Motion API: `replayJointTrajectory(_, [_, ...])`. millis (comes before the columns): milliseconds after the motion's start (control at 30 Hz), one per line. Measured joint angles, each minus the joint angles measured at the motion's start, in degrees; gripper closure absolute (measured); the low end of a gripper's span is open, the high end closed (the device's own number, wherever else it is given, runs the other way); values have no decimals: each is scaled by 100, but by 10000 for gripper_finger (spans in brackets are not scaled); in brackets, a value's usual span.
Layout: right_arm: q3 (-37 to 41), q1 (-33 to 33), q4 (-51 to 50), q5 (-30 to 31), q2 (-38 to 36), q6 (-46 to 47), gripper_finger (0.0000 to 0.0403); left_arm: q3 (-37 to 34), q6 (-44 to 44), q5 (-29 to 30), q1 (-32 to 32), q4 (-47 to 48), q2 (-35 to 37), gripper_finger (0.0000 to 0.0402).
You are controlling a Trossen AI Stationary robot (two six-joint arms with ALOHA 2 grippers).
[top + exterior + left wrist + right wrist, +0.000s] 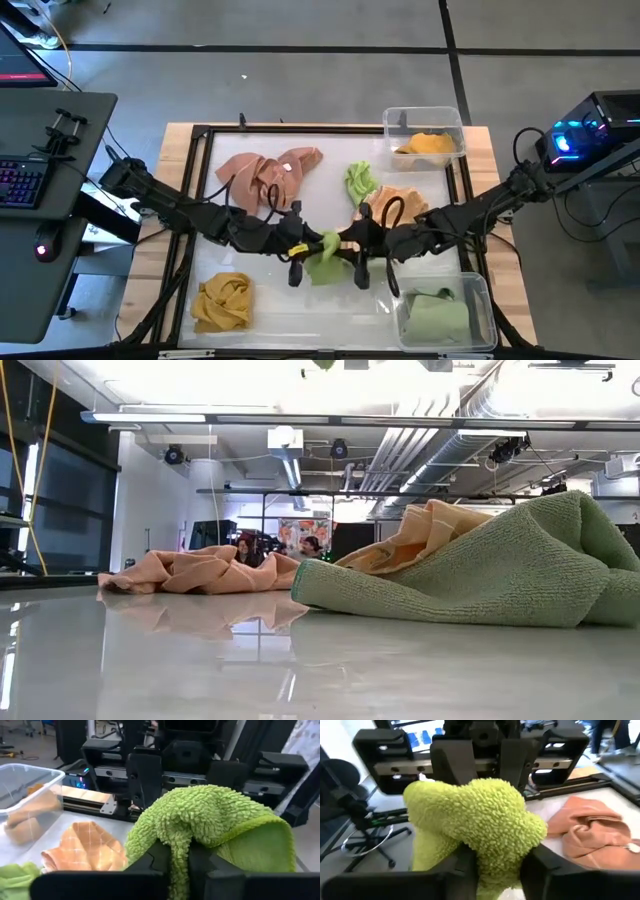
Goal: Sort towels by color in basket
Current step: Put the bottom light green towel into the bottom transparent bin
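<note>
1. The table (250, 140) carries the whole job: a pink towel pile (268, 172) at the far left, a yellow towel (222, 302) at the near left, and a peach checked towel (392, 205) beside a small green towel (360, 181) right of centre. Two clear bins sit along the right side: the far bin (424, 122) holds orange cloth, and the near bin (480, 298) holds a folded green towel (440, 318).
2. Both arms meet at the middle of the table, and the bright green towel (325, 262) hangs between them, lifted clear of the surface.
3. The left hand (178, 865) is clamped on a fold of that towel, and the right hand (496, 865) pinches the opposite bunch. This looks like a handover toward the right side.
4. To do the step well, I judge the right hand should be firm on a thick fold before the left lets go. A thin edge could slip out of this fluffy pile.
5. The left fingers (155, 857) should open fully and back straight off, so the loops do not snag and drag the cloth.
6. Then the towel belongs in the near bin with the other green, carried high enough to clear the rim.
</note>
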State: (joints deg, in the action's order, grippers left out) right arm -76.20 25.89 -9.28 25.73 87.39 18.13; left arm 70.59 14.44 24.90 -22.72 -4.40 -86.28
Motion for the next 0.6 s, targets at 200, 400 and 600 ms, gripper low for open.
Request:
replayJointTrajectory(200, [12, 219, -845, -196, -310, 829, 379, 24, 281, 101, 33, 159, -7, 324])
replayJointTrajectory(400, [9, 1317, -1896, -385, -975, 2041, 389, 26, 1023, 155, 8, 840, 1, 323])
replayJointTrajectory(600, [9, 2889, -3647, -170, -1176, 4682, 389, 26, 1637, 113, -54, 1078, 0, 323])
